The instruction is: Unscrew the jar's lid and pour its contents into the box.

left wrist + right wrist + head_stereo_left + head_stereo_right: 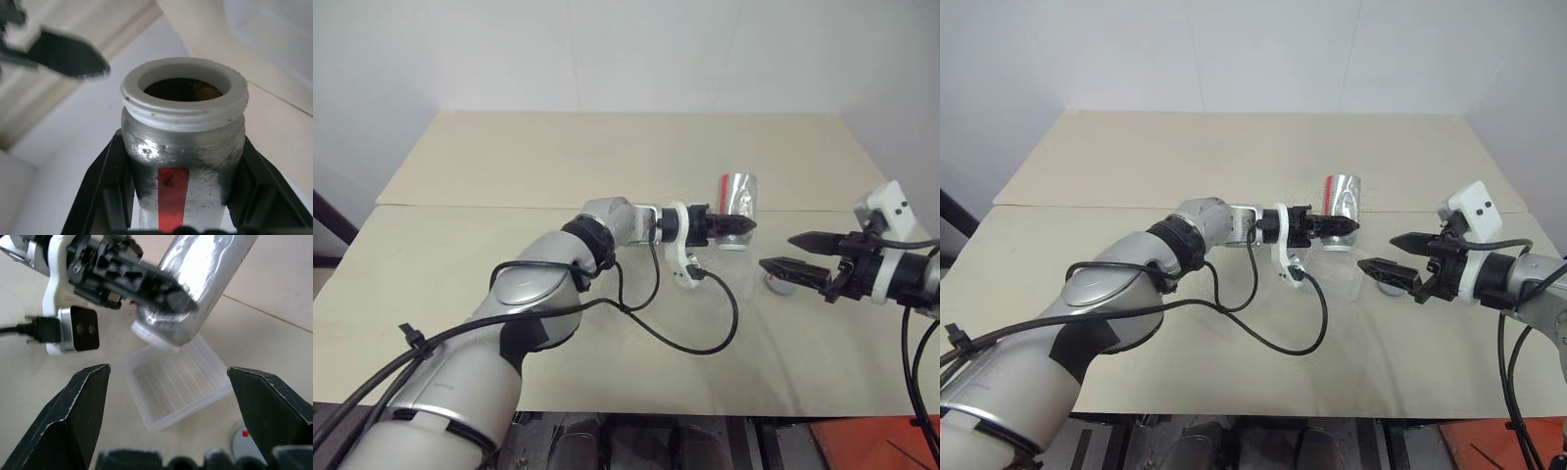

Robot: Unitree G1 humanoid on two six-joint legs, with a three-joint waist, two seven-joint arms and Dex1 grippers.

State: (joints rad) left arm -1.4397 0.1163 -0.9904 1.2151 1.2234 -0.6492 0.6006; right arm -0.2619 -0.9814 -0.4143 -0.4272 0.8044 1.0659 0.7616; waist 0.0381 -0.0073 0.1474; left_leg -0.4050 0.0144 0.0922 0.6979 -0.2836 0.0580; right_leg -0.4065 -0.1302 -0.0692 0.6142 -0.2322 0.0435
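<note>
My left gripper (744, 225) is shut on the jar (737, 196), a silver jar with a red stripe (172, 196). The jar is uncapped and tipped, with its white threaded mouth (155, 340) facing down over the box (178, 382), a shallow clear ribbed tray on the table. A small brown bit of the contents (203, 89) shows just inside the mouth. The grey lid (244, 443), marked red, lies on the table beside the box, under my right gripper (781, 253). That gripper is open and empty, pointing at the jar from the right.
A light wooden table (558, 166) with a seam across it extends well beyond the jar and the box. A black cable (705, 348) loops from my left wrist camera over the tabletop in front of the box.
</note>
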